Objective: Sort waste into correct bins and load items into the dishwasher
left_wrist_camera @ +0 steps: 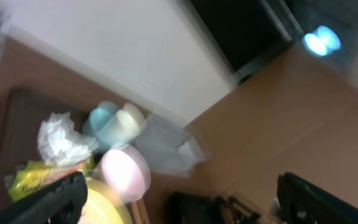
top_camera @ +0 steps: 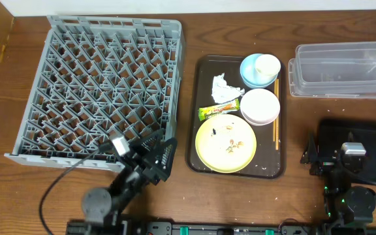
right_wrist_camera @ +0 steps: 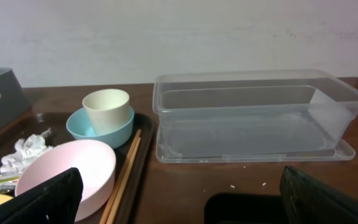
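– Fingers (right_wrist_camera: 42, 199) of the right gripper (right_wrist_camera: 179, 208): how do they stand?
– Spread wide with nothing between them. Only the two black tips show, at the lower corners of its wrist view. The left gripper (left_wrist_camera: 179, 208) is likewise wide apart and empty, with its tips showing at the lower corners of its view.
– Where is the waste?
– On the dark brown tray (top_camera: 198, 78), right of the grey dish rack (top_camera: 103, 85). The crumpled tissue (top_camera: 222, 87) lies just beyond the green-and-yellow wrapper (top_camera: 219, 109). Pale crumbs (top_camera: 230, 140) sit on the yellow plate (top_camera: 207, 156).
– And the dishes?
– Same tray. The small cup (top_camera: 266, 66) stands in the light blue bowl (top_camera: 247, 73), with the white bowl (top_camera: 260, 106) nearer the robot. The chopsticks (top_camera: 275, 124) lie along the tray's right side.
– The bins?
– The clear tub (top_camera: 342, 91) is well right of the tray. The black bin (top_camera: 371, 140) is partly covered by the right arm and runs off the overhead frame.
– Anything hard to read?
– The left wrist view is blurred, but its wrapper and tissue can still be made out. From the right wrist the plate is a yellow sliver behind a fingertip, and the white bowl looks pinkish.
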Tool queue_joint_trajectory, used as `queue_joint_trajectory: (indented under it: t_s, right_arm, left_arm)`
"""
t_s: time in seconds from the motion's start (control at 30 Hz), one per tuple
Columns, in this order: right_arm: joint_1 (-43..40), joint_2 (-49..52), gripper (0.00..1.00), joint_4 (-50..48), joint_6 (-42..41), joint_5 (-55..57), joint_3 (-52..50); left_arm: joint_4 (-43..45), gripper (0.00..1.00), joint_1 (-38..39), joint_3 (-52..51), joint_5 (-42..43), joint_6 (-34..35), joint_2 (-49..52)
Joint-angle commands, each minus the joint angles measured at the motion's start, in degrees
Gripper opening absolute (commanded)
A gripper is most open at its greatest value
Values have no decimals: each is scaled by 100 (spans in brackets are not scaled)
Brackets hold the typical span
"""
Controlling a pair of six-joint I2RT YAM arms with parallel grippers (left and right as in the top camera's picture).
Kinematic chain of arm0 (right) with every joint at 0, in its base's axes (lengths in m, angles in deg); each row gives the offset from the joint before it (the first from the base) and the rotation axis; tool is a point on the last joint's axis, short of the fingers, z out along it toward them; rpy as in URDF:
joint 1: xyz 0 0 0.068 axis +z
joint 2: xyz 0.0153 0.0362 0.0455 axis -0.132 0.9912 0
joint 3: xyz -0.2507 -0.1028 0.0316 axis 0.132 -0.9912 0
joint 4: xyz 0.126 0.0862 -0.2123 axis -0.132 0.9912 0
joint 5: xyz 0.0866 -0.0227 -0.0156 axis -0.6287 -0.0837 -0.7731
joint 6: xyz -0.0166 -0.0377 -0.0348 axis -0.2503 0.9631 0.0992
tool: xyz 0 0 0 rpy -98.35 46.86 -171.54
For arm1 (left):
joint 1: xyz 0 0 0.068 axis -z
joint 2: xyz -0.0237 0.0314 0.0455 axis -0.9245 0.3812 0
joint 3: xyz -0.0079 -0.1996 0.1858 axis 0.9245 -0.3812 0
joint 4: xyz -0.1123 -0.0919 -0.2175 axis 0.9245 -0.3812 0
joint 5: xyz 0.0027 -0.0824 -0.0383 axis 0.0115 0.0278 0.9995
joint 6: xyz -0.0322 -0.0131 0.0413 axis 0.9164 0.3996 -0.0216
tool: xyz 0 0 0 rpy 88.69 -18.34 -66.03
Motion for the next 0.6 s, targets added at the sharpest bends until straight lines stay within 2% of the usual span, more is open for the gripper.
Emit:
queue_joint_trajectory:
  t_s: [0.0,0.03,0.17,0.27,0.33,0.4,0.47,0.5,0.57]
  right_arm:
    - [-48,-9,99,22,66,0,-9]
    - [-48,-9,99,22,66,0,-9]
    - [-48,-9,99,22,66,0,-9]
    - [-48,-9,99,22,66,0,-9]
    - [-48,-9,99,22,68,0,-9]
    - [-48,-9,99,22,66,0,-9]
    - [-48,-9,99,22,68,0,-9]
    - [-48,-9,99,22,66,0,-9]
    - [-48,-9,99,22,66,0,-9]
  left_arm:
    - [-1480,98,-17,1519,-188,-1803,1357]
    - [-2382,98,-17,2175,-227,-2288,2011]
    - [-4570,98,-15,3869,-229,-3331,3836]
    - [-5925,98,-17,5080,-208,-3574,5320]
    - [-6083,98,-17,5377,-114,-3353,5862]
    - [-6116,98,-17,5427,461,-2691,6306]
    - [-5875,98,9,5429,1266,-3075,6577]
    - [-5836,98,48,5438,1379,-3222,6649]
    - [-5963,98,280,5497,767,-3233,6721]
